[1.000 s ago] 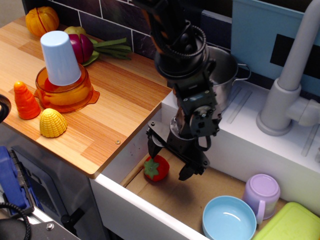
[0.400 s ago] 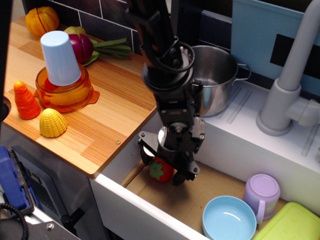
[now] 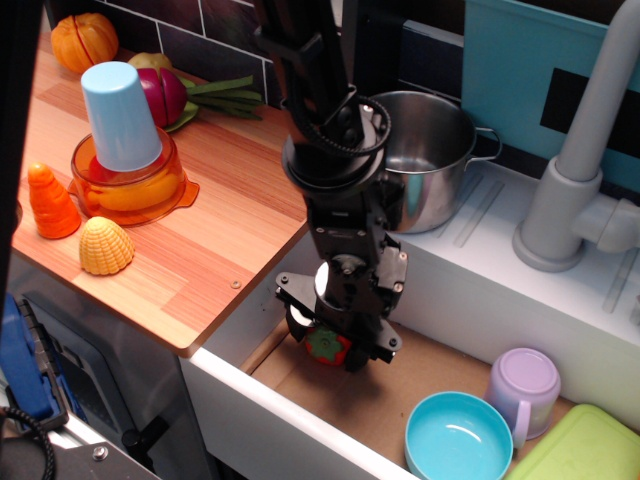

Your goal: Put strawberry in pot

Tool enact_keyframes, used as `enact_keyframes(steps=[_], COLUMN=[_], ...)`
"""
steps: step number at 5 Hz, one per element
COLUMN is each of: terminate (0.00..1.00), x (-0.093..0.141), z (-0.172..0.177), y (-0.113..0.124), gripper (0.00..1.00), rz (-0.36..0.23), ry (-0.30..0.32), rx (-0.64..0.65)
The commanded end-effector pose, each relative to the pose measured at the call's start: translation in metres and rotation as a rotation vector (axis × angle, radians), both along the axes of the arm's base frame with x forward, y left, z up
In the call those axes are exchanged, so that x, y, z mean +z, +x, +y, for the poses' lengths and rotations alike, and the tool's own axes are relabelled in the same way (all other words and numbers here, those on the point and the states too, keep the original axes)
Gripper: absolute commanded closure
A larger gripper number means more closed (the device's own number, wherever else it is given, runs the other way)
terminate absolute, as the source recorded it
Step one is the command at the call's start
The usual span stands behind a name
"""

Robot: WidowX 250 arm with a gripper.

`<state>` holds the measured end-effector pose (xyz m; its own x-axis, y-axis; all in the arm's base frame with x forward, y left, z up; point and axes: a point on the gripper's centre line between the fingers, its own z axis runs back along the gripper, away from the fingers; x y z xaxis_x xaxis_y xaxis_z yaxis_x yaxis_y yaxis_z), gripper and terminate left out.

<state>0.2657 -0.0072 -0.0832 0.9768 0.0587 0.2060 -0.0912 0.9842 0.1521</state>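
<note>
Around strawberry [image 3: 328,346], jaws (now narrower)

Sink basin [image 3: 400,395], landmark:
- Strawberry [image 3: 328,347], red with green cap, on the basin floor at its left end; the gripper [image 3: 335,345] is lowered over it, a finger on either side.
- Light-blue bowl [image 3: 457,440] and lilac cup [image 3: 523,386], at the basin's right end.
- Steel pot [image 3: 425,160], on the white ledge behind the basin.
- Wooden counter [image 3: 215,220], left of the basin, bearing an orange bowl [image 3: 130,190] and a carrot [image 3: 50,202].
</note>
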Motion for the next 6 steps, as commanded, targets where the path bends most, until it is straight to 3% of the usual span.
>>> enact_keyframes(steps=[1,2,3,4,5,6], terminate=[0.0,0.0,0.0,0.0,0.0,0.0], x=[0.051,0.096,0.139,0.176,0.211,0.225], z=[-0.021,-0.031,-0.036,-0.044,-0.046,-0.04], y=[0.002,-0.009,-0.011,-0.002,0.034,0.064], gripper=[1.0,1.0,1.0,1.0,1.0,1.0], rz=[0.018,0.031,-0.006,-0.003,-0.003,-0.013], ry=[0.024,0.015,0.034,0.05,0.098,0.109], rx=[0.058,0.122,0.104,0.085,-0.007,-0.09])
